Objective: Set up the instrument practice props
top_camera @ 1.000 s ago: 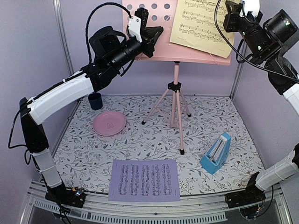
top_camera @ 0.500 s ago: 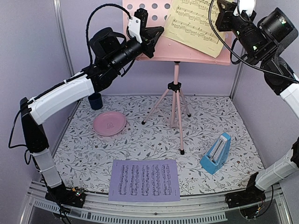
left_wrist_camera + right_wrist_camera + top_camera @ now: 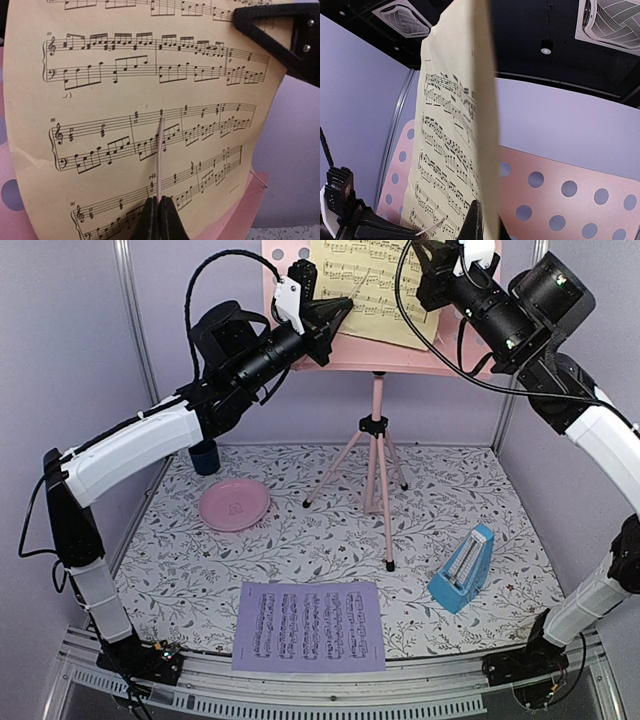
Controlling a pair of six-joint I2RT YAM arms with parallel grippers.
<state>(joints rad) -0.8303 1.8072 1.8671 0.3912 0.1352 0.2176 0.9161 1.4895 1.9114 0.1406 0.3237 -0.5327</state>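
yellow sheet (image 3: 380, 310) edge: r jaws; rod (image 3: 159, 160): l jaws

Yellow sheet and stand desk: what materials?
Yellow sheet: looks like matte paper; it is thin, printed with music, and bows into a curve. Stand desk: smooth pink panel with punched round holes, probably painted metal or plastic; can't tell which.

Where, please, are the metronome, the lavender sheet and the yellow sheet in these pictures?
metronome (image 3: 464, 568), top external view, its front face.
lavender sheet (image 3: 309, 626), top external view, page centre.
yellow sheet (image 3: 110, 100), left wrist view, printed middle.
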